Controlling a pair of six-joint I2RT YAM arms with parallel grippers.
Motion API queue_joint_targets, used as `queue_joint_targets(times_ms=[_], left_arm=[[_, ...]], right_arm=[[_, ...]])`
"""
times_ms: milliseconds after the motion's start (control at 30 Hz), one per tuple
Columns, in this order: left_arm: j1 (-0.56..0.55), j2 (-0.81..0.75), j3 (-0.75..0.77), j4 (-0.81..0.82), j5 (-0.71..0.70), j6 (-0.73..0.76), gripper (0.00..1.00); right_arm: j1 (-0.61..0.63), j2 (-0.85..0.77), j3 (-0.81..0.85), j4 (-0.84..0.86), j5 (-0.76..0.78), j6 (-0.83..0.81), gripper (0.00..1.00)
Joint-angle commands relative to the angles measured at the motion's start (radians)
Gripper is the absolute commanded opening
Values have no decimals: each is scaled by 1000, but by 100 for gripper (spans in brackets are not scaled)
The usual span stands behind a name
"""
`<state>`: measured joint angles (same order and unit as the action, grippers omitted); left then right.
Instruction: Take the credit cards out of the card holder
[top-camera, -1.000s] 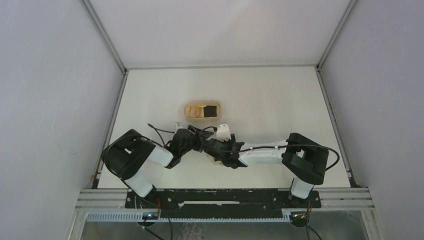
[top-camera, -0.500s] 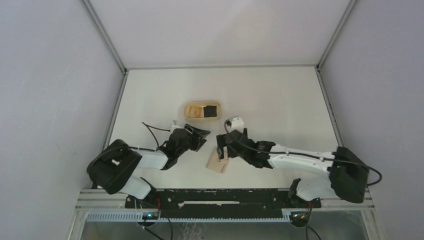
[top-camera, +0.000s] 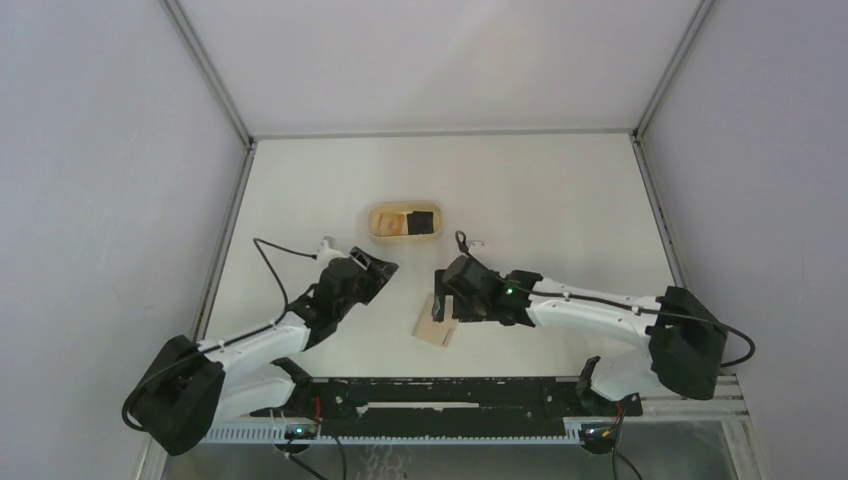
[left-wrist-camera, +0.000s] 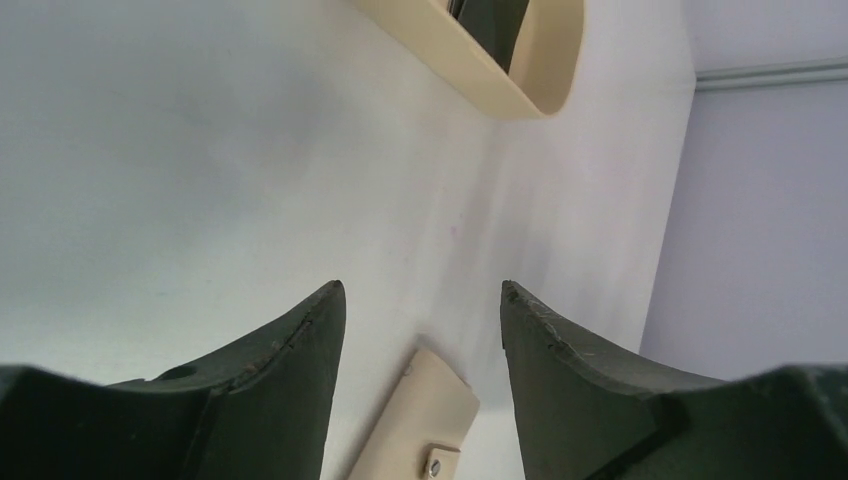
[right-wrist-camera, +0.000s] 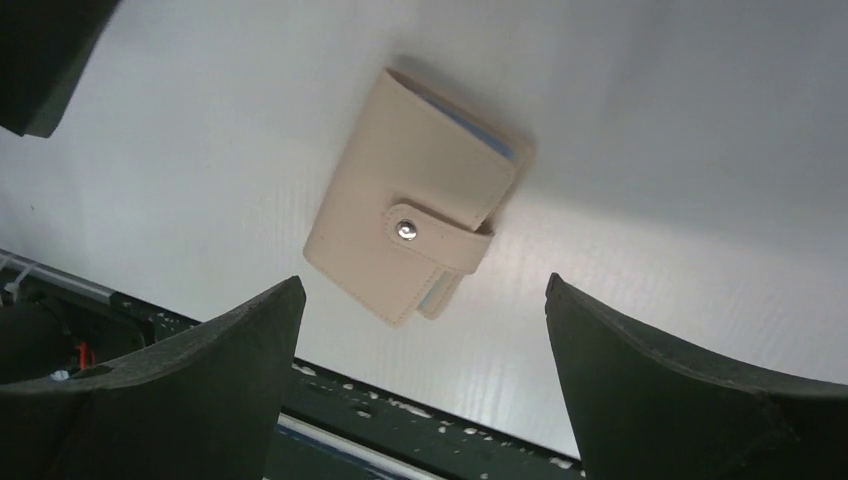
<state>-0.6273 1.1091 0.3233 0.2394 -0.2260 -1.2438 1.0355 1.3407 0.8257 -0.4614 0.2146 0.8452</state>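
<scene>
The card holder (right-wrist-camera: 410, 238) lies just under the right pincer (right-wrist-camera: 422, 283), which gapes wide, empty.

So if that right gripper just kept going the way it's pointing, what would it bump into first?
Probably the card holder. The right wrist view shows it lying closed on the table, straight ahead between the open fingers of the right gripper. How far off it is remains unclear.

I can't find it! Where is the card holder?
In the top view, the card holder lies flat near the front edge of the table, just beside the right claw.
</scene>
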Motion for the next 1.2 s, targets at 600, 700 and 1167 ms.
queue_joint_targets(times_ms=[600, 700, 1167], left_arm=[[127, -303, -117, -140, 76, 157, 65], [134, -301, -127, -129, 89, 159, 65], [140, -250, -100, -121, 102, 169, 65]], right_arm=[[103, 544, 492, -481, -7, 348, 100], [111, 561, 488, -494, -16, 370, 100], [-7, 543, 471, -155, -37, -296, 80]])
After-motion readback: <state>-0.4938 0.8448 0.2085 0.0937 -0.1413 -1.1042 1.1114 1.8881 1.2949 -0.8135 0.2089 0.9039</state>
